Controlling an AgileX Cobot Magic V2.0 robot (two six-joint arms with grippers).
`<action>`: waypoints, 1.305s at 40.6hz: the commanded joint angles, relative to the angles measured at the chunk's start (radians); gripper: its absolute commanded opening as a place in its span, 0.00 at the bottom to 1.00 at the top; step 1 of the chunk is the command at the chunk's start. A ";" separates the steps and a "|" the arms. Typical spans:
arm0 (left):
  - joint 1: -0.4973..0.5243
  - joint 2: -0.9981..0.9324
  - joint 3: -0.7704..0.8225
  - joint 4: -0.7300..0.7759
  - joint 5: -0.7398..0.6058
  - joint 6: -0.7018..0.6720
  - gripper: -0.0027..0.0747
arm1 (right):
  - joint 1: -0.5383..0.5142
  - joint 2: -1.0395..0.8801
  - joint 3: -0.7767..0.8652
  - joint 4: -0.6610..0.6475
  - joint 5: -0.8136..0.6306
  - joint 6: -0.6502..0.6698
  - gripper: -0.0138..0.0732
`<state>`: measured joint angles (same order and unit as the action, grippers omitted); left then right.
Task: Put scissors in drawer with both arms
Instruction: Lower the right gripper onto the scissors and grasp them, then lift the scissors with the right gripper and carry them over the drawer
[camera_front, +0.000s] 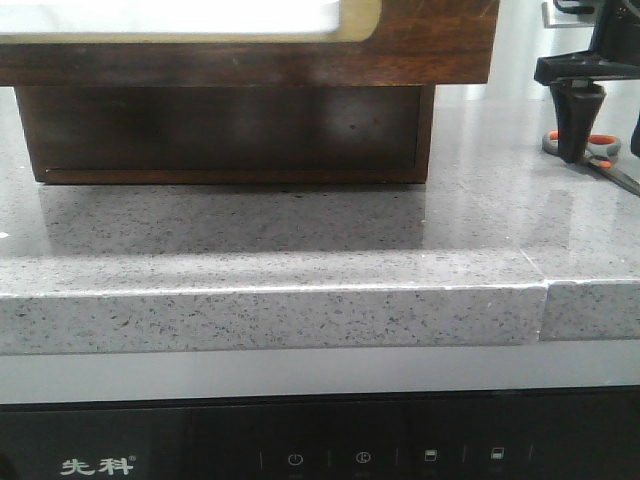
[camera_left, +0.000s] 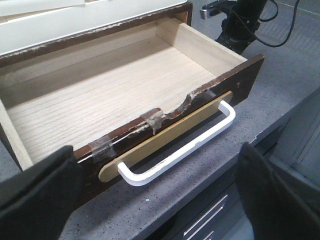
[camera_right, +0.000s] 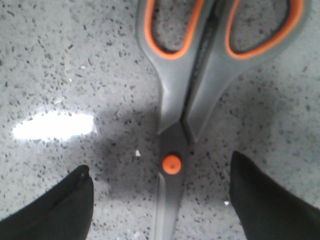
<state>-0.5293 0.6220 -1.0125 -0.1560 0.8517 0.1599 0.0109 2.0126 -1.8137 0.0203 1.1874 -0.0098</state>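
The drawer (camera_left: 210, 50) is pulled out and open, its light wood inside empty; its scratched dark front carries a tan strip and a white handle (camera_left: 180, 152). In the front view the drawer front (camera_front: 430, 50) fills the top. My left gripper (camera_left: 160, 200) is open, hanging just in front of the handle, touching nothing. The scissors (camera_right: 200, 75) lie closed and flat on the grey counter, right of the chest (camera_front: 604, 150). My right gripper (camera_right: 160, 200) is open directly above them, a finger on each side of the orange pivot (camera_right: 172, 164); it also shows in the front view (camera_front: 572, 150).
The dark wooden chest body (camera_front: 230, 130) stands on the speckled grey counter (camera_front: 300, 240) under the open drawer. The counter's front edge (camera_front: 300, 315) has a seam at the right. A black appliance panel with touch-control icons sits below the counter.
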 joint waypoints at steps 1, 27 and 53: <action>-0.005 0.010 -0.035 -0.019 -0.081 0.002 0.80 | -0.008 -0.041 -0.033 0.008 -0.008 -0.013 0.78; -0.005 0.010 -0.035 -0.019 -0.081 0.002 0.80 | -0.008 -0.019 -0.033 0.008 -0.004 -0.013 0.23; -0.005 0.010 -0.035 -0.019 -0.081 0.002 0.80 | -0.008 -0.236 -0.034 0.008 -0.022 -0.052 0.16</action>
<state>-0.5293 0.6220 -1.0125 -0.1560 0.8517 0.1614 0.0047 1.8946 -1.8202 0.0238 1.1965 -0.0427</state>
